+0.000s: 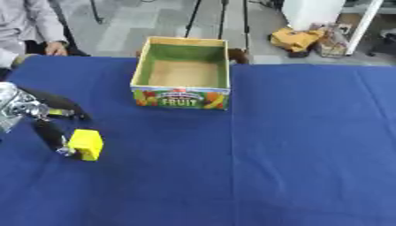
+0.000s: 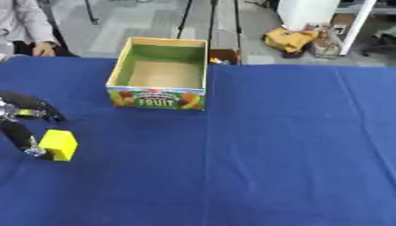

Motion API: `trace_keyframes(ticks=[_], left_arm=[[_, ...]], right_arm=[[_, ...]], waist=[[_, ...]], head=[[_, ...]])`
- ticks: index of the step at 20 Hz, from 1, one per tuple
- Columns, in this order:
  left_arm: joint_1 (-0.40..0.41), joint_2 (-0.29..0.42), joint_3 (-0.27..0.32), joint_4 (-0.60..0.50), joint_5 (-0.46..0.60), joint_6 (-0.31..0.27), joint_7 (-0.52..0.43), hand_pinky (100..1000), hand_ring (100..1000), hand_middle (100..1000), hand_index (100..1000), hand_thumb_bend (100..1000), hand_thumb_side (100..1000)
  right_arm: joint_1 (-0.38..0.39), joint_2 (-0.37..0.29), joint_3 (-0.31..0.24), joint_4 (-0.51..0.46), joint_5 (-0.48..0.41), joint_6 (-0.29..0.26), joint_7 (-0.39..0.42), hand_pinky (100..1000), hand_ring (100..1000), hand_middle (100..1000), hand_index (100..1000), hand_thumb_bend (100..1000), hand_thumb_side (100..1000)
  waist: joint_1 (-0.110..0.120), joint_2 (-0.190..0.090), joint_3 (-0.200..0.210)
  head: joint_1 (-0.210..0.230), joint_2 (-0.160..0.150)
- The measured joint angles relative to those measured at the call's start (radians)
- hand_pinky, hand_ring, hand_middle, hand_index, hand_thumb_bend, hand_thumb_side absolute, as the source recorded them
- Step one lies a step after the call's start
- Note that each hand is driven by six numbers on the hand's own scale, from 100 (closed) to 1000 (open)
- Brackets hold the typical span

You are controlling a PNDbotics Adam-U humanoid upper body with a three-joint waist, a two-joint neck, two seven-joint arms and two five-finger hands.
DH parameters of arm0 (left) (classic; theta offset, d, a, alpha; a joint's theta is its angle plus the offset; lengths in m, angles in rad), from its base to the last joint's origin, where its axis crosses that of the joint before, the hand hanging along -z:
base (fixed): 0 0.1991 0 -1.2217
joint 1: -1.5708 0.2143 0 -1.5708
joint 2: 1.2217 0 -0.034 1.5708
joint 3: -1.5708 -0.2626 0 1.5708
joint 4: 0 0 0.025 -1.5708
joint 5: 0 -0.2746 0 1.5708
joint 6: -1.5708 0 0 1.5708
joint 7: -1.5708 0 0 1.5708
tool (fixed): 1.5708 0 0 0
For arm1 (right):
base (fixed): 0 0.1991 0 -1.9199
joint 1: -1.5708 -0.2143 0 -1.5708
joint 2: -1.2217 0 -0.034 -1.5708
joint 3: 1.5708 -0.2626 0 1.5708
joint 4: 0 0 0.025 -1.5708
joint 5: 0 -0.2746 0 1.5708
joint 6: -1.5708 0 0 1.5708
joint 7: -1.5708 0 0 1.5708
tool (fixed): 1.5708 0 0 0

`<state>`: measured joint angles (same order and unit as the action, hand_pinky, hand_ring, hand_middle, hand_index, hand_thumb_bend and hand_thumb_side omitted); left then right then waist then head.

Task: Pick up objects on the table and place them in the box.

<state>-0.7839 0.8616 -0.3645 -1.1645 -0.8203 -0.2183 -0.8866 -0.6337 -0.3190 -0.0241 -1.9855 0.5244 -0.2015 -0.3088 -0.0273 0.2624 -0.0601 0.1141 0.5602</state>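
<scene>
In the left eye view, the small yellow rigid-looking block (image 1: 86,144) sits at the lower left of the frame on the blue cloth-covered worktop (image 1: 294,145), and the robot's black left hand (image 1: 48,119) has its fingers (image 1: 51,136) spread wide, one touching the block's left face; it looks light and stiff, best pinched across its flat opposite sides. In the right eye view, the open cardboard fruit box (image 2: 159,98) stands well apart at upper centre, with grey floor and clutter beyond.

Yellow block (image 1: 86,144) — blue cloth (image 1: 294,145) — green-lined box (image 1: 182,73), colourful fruit print.
</scene>
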Motion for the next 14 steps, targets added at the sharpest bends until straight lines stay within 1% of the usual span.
trace_keyframes(ticks=[6, 12, 14], left_arm=[[-0.004, -0.005, -0.001, -0.003, -0.007, -0.004, 0.004, 796, 854, 851, 974, 592, 647], [-0.001, -0.007, -0.007, -0.047, -0.007, -0.004, 0.004, 797, 845, 839, 965, 560, 660], [0.002, -0.007, -0.008, -0.065, -0.008, -0.003, 0.002, 798, 841, 827, 949, 551, 664]], right_arm=[[0.0, 0.0, 0.0, 0.0, -0.003, 0.007, -0.007, 770, 854, 746, 869, 100, 972], [0.001, 0.004, 0.0, 0.0, -0.003, 0.011, -0.01, 770, 852, 744, 867, 100, 972], [0.001, 0.007, 0.0, 0.0, -0.003, 0.011, -0.011, 769, 852, 743, 867, 100, 972]], waist=[[-0.002, 0.0, 0.001], [-0.004, 0.001, 0.004], [-0.004, 0.001, 0.004]], head=[[0.001, 0.0], [0.003, 0.0], [0.003, 0.0]])
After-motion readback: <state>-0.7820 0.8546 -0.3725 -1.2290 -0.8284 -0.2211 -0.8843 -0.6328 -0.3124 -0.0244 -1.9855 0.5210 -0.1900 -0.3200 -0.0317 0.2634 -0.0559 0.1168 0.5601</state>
